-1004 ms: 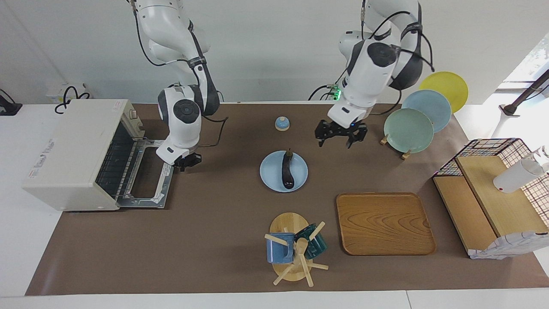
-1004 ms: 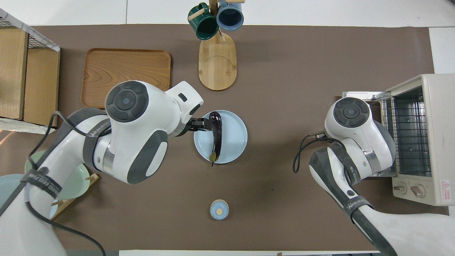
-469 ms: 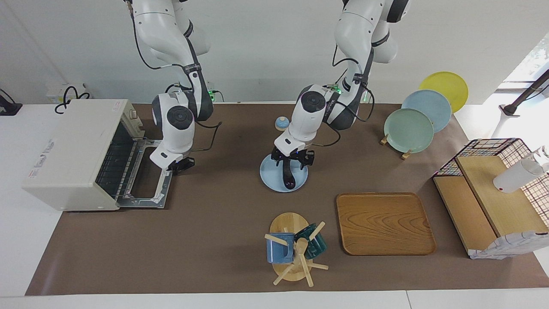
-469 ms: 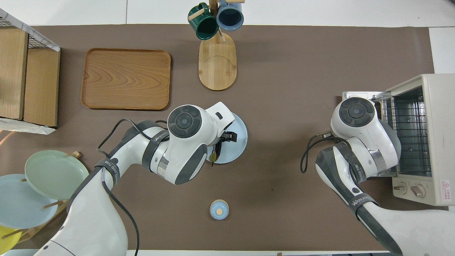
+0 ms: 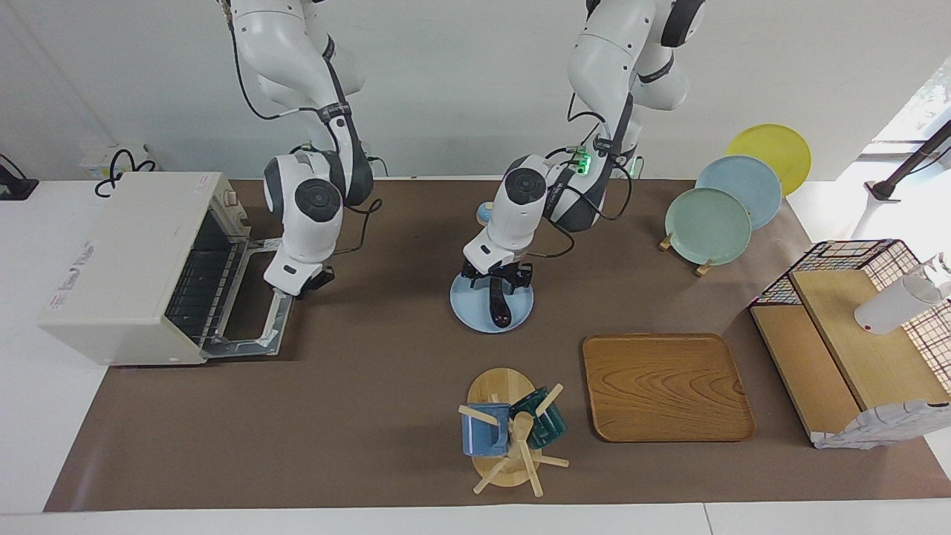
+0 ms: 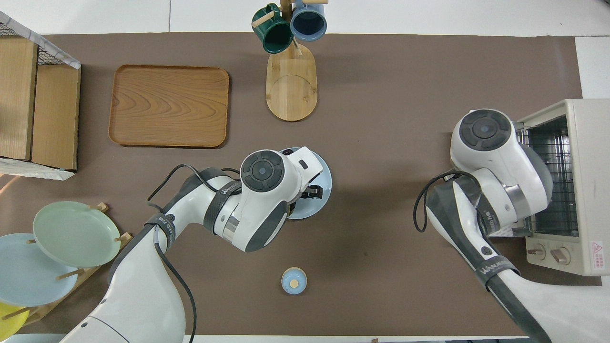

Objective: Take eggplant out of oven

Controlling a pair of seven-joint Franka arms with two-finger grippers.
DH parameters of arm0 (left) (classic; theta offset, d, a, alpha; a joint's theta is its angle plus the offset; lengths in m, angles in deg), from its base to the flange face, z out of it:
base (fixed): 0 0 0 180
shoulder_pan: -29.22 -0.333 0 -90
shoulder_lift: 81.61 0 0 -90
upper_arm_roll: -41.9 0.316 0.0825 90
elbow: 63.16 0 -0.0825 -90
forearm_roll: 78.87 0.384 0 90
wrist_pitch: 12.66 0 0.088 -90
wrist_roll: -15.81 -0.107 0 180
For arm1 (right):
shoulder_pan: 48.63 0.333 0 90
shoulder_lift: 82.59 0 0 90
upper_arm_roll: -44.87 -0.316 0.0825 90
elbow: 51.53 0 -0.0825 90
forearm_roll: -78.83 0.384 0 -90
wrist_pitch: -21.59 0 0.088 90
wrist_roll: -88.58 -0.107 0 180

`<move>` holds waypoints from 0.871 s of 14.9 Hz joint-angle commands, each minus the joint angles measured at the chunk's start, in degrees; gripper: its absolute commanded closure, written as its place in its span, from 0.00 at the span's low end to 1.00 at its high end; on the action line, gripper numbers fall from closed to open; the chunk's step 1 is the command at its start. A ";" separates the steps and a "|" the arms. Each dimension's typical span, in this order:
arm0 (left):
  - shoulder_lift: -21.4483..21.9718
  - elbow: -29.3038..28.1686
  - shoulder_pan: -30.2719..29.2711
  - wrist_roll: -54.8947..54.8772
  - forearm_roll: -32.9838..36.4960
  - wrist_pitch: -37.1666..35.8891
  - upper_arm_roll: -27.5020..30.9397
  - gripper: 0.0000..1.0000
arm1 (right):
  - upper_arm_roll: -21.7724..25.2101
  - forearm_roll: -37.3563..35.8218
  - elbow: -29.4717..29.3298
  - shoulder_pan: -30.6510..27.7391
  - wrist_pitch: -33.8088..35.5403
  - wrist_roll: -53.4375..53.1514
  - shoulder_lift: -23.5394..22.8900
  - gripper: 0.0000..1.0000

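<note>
The dark purple eggplant (image 5: 498, 308) lies on a light blue plate (image 5: 464, 308) in the middle of the table, outside the oven. My left gripper (image 5: 496, 281) is low over the eggplant's stem end, open, with a finger on each side of it. In the overhead view my left hand covers most of the plate (image 6: 327, 177). The cream oven (image 5: 119, 260) stands at the right arm's end with its door (image 5: 252, 316) dropped open and its rack bare. My right gripper (image 5: 304, 282) hangs at the door's free edge, away from the oven.
A wooden tray (image 5: 665, 386) and a mug rack (image 5: 505, 438) lie farther from the robots than the plate. A plate stand (image 5: 709, 223) and a wire basket with wooden boards (image 5: 839, 342) are at the left arm's end. A small blue knob (image 6: 294, 280) sits near the robots.
My left arm has swung down from above the table to the plate, and its gripper now straddles the eggplant. My right hand has shifted slightly beside the oven door.
</note>
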 commanded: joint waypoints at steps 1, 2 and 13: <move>0.51 -0.69 0.76 0.90 -0.64 0.73 1.11 0.40 | 0.48 0.35 -1.08 -5.31 4.06 9.03 5.43 1.00; 0.68 -0.69 0.59 0.90 -0.55 0.65 1.11 0.52 | 0.48 0.35 -0.91 -6.28 4.86 10.71 6.22 1.00; 6.13 5.80 -8.72 0.20 -0.64 -11.11 1.11 1.00 | 0.57 4.75 -0.64 -13.40 10.31 21.78 11.59 1.00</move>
